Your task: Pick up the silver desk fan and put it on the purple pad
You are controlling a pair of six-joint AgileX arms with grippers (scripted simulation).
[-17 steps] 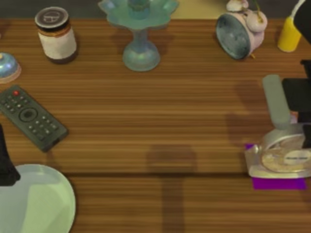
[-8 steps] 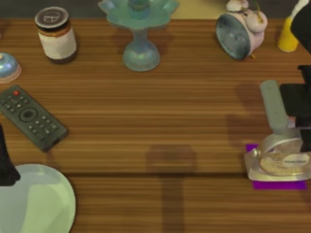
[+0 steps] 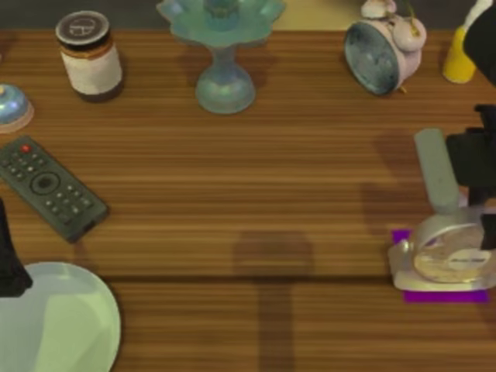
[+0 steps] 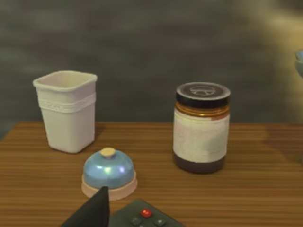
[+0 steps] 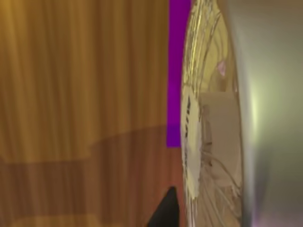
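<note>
The silver desk fan (image 3: pixel 453 260) is held in my right gripper over the purple pad (image 3: pixel 446 296) at the table's right edge and covers most of it. My right gripper (image 3: pixel 487 231) hangs over the fan. In the right wrist view one dark fingertip (image 5: pixel 166 208) sits just beside the fan's chrome ring (image 5: pixel 208 118), and the gripper is closed on the fan. The other finger is hidden behind the fan. A strip of the pad (image 5: pixel 179 71) shows past the ring. My left gripper (image 3: pixel 9 263) is parked at the left edge, open and holding nothing.
A pinkish alarm clock (image 3: pixel 381 45) and a yellow bottle (image 3: pixel 460 56) stand behind the fan. A teal stand (image 3: pixel 223 54), a jar (image 3: pixel 89 56), a bell (image 3: pixel 12 107), a remote (image 3: pixel 50 188) and a pale green dish (image 3: pixel 58 318) sit to the left. A white cup (image 4: pixel 66 111) stands beyond the bell.
The fan has settled a little lower over the pad, hiding more purple. The right arm has shifted slightly; the left arm has not moved.
</note>
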